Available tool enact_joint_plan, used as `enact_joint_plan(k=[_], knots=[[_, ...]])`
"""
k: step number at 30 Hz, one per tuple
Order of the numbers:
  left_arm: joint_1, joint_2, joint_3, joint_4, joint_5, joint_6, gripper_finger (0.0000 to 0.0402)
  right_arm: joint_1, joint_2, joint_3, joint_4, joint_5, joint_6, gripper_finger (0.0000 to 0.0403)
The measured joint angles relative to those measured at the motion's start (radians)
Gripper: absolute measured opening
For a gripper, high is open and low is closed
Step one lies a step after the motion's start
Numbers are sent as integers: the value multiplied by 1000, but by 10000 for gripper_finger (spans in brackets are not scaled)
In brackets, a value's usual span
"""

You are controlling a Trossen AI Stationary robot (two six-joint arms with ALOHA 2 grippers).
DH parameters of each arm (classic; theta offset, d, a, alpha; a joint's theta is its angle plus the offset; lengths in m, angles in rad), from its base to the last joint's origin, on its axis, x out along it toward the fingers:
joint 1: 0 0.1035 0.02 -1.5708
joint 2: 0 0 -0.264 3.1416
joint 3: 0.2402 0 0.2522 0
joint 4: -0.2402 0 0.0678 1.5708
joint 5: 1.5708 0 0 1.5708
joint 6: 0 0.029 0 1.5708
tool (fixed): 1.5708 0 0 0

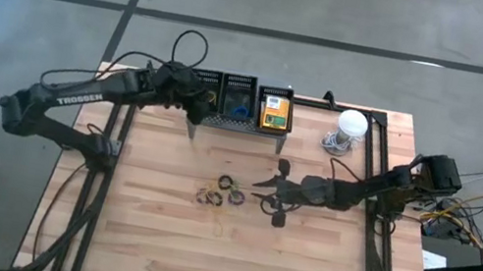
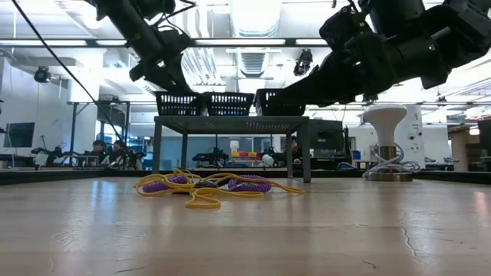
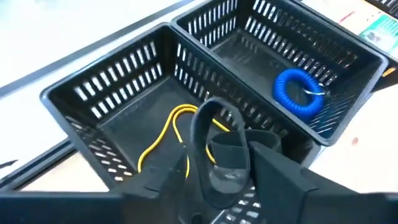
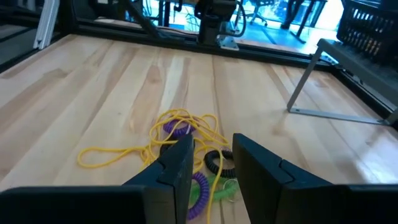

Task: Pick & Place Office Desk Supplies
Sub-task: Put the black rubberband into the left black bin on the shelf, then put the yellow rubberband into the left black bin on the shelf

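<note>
Claws work both ends: left gripper [image 1: 198, 100] parted over the far-edge basket [image 3: 112, 99]; right gripper [image 4: 211, 165] parted above tangled bands [image 1: 220, 190] mid-bench.

left arm [image 1: 68, 103]: dark, slim, jointed links; white block lettering "TROSSEN" along the forearm link
left arm cables: thin black cable arching in a loop above the wrist end
left gripper [image 3: 214, 165]: black; loop of black strap in front of blocky matte fingers
right arm [image 1: 382, 185]: dark jointed links, boxy black shoulder housing at the table edge
right arm cables: yellow, orange and blue wires bundled beside the shoulder
right gripper [image 4: 208, 163]: two flat, matte black fingers [image 4: 177, 165] with squared tips and angular edges
right gripper from above: black, with broad rounded paddles sticking out to either side
</note>
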Motion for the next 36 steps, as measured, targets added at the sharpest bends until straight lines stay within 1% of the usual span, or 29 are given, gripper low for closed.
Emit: enact_joint_plan(k=[3, 6, 12, 15, 17, 19, 22, 25, 28, 30, 32, 34, 36], knots=[[-3, -8, 34, -57, 0, -25, 206, -5, 0, 6, 0, 0, 25, 108], [-22, -21, 51, -81, -3, -47, 221, -5, 0, 8, -2, 0, 37, 111], [-57, -35, 49, -74, -32, -63, 223, -5, 0, 8, -1, -1, 40, 113], [-118, -53, 34, -59, -72, -64, 218, -5, 0, 8, -11, -2, 64, 109], [-196, -61, 15, -32, -118, -70, 215, -12, 0, 8, -43, -3, 99, 106], [-294, -65, -15, -17, -186, -102, 212, -26, 0, 16, -104, -20, 137, 106], [-462, -64, -82, 64, -283, -130, 209, -51, 2, 55, -233, -104, 151, 117], [-654, -40, -178, 188, -353, -123, 209, -62, 35, 105, -334, -170, 145, 140], [-825, -2, -278, 353, -466, -184, 209, -62, 104, 151, -370, -209, 138, 167], [-915, 32, -328, 458, -551, -228, 209, -62, 159, 181, -377, -209, 156, 184], [-993, 73, -363, 523, -625, -286, 209, -61, 216, 211, -391, -208, 174, 197], [-1046, 113, -372, 561, -682, -343, 209, -60, 253, 237, -434, -182, 204, 203], [-1075, 155, -372, 566, -731, -411, 208, -56, 274, 258, -479, -148, 229, 202]])
